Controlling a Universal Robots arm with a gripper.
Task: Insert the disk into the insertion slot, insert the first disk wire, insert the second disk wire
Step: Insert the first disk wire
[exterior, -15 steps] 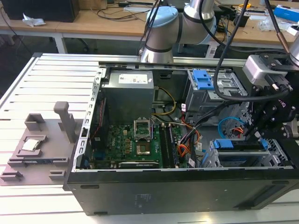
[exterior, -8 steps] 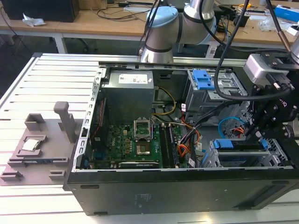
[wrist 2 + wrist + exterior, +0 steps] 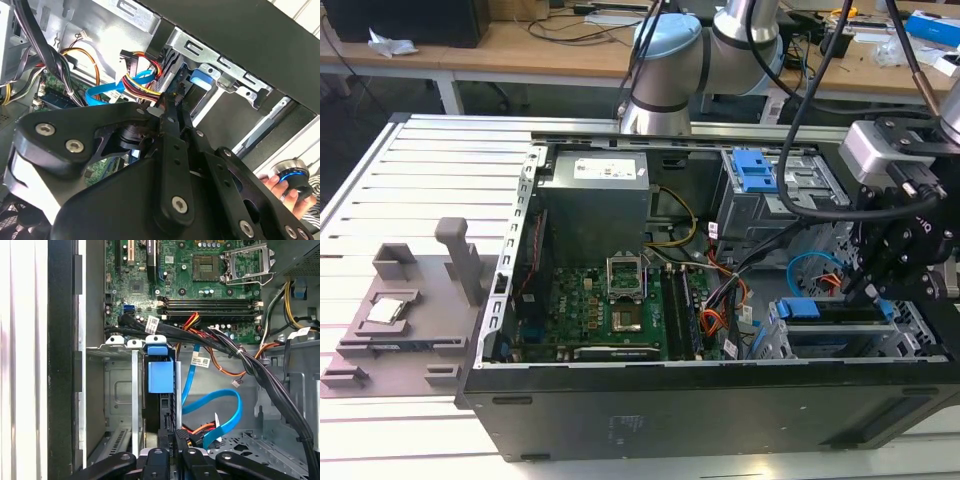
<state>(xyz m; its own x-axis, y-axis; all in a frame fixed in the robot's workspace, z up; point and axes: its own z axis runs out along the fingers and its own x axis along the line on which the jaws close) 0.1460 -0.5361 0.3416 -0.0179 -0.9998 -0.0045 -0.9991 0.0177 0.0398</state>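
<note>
Disk (image 3: 161, 376) stands on edge in the slot (image 3: 117, 390), blue handle showing, straight ahead of the jaws. In the first wrist view the gripper (image 3: 177, 442) looks clenched on a black plug (image 3: 181, 432) with red and orange wires, and a blue cable (image 3: 220, 405) loops just beside the jaws. The second wrist view catches a hand (image 3: 277, 187) on a blue-ringed knob (image 3: 292, 177), well behind the jaws. White tags (image 3: 201, 360) hang on the cables, but their print is too small to read.
</note>
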